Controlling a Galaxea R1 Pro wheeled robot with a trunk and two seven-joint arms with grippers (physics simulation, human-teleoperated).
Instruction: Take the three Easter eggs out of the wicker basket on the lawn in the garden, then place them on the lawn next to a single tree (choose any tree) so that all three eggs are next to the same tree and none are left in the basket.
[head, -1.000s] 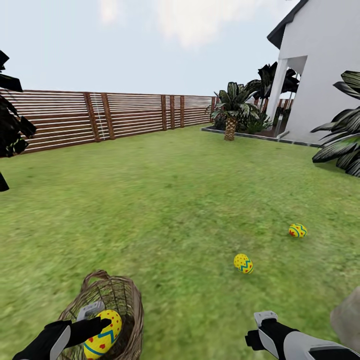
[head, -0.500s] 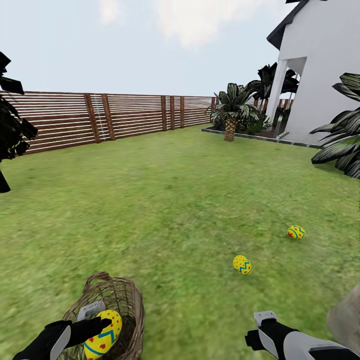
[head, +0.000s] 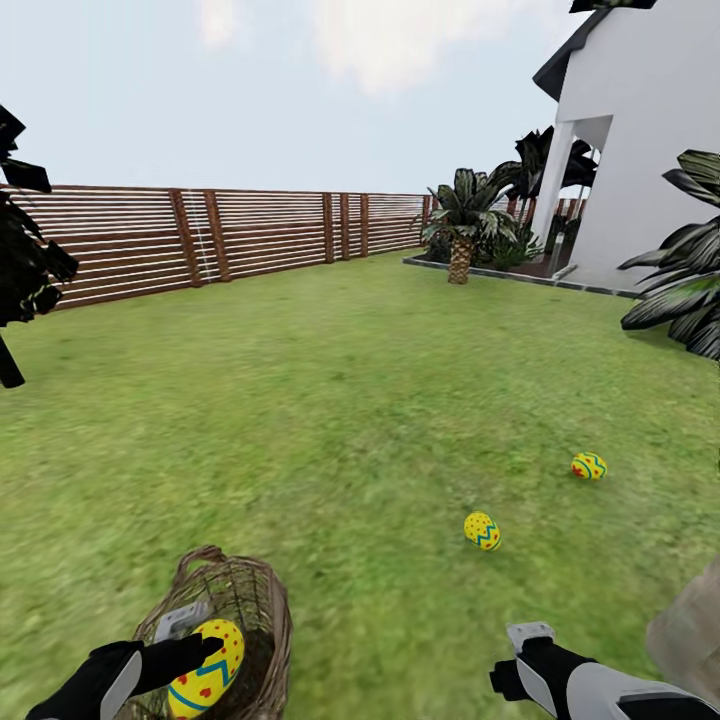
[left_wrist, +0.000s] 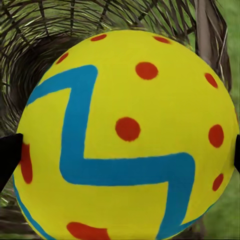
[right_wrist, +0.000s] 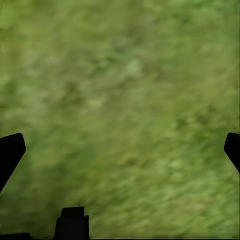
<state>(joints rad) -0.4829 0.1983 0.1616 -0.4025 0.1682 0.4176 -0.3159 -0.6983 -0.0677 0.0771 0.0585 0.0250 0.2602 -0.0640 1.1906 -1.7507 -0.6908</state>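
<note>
Nearest, the left gripper clamps one egg just above the basket, which sits on the lawn. The right gripper hangs with fingers spread over bare grass. Two more eggs lie on the lawn beyond it. Farther off stand a fence and a house.

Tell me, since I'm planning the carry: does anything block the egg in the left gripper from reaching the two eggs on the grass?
Nothing visible does. The left gripper holds the egg over the wicker basket; open lawn lies between it and the two eggs.
</note>
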